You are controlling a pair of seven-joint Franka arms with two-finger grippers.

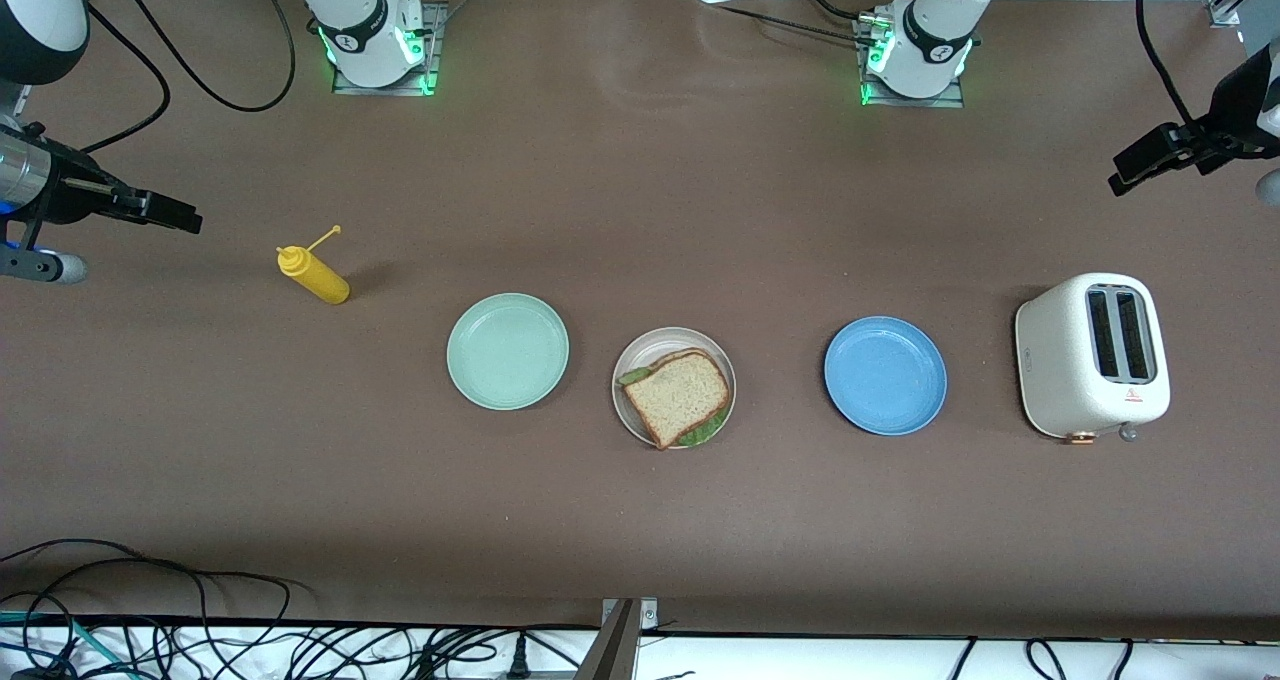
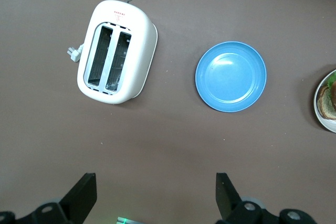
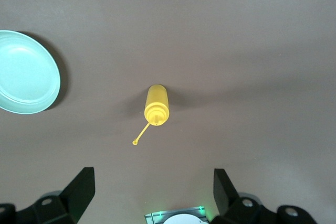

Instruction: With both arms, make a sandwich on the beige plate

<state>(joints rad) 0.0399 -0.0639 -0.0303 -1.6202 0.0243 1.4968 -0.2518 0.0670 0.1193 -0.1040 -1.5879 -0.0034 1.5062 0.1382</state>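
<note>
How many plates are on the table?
3, in a row: the mint plate toward the right arm's end, the beige plate with the sandwich in the middle, the blue plate beside the toaster.

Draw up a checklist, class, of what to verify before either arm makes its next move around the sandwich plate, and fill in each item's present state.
1. Sandwich lies on the beige plate, lettuce showing under the top slice: ok.
2. Left gripper open, holding nothing, up over the table near the toaster: ok.
3. Right gripper open, holding nothing, over the table near the yellow bottle: ok.
4. Mint-green plate and blue plate bare, beside the beige plate, apart from it: ok.
5. Toaster slots hold no bread: ok.
6. A second bread slice beneath the lettuce: cannot tell.
</note>
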